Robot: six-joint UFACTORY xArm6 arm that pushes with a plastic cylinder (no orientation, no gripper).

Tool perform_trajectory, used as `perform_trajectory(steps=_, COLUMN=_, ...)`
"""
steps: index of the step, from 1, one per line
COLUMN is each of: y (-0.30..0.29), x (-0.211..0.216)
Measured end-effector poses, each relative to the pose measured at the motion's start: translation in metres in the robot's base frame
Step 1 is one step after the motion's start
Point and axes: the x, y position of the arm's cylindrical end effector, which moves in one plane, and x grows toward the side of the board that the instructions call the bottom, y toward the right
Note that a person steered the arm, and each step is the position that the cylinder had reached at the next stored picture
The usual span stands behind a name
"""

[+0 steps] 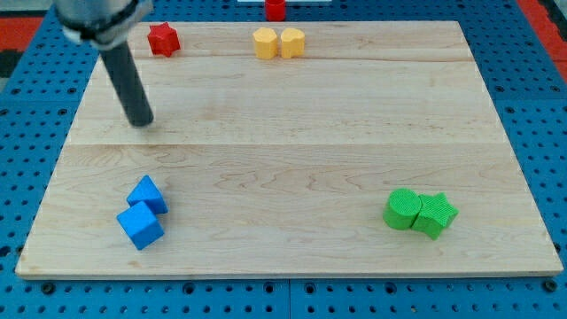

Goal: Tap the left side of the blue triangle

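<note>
My rod (126, 80) is dark grey, almost black, round and smooth like a thick crayon. My tip (141, 122) is its flat lower end. At the rod's 11 o'clock end sits a wider round part (96, 16), grey and blurry, with a pale band around it.

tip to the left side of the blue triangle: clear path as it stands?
Probably yes. My tip sits toward the view's top, above the two blue blocks, with bare board between. The blue triangle has its left side open; the blue cube touches it only from below.
</note>
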Motion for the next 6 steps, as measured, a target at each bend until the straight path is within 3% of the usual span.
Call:
perform_trajectory(steps=1, y=0.014, x=0.074)
perform_trajectory(steps=2, y=-0.026, x=0.116)
perform_trajectory(steps=3, y=-0.023, x=0.151)
perform_trajectory(steps=4, y=0.043, x=0.178)
perform_trajectory(steps=6, y=0.043, x=0.178)
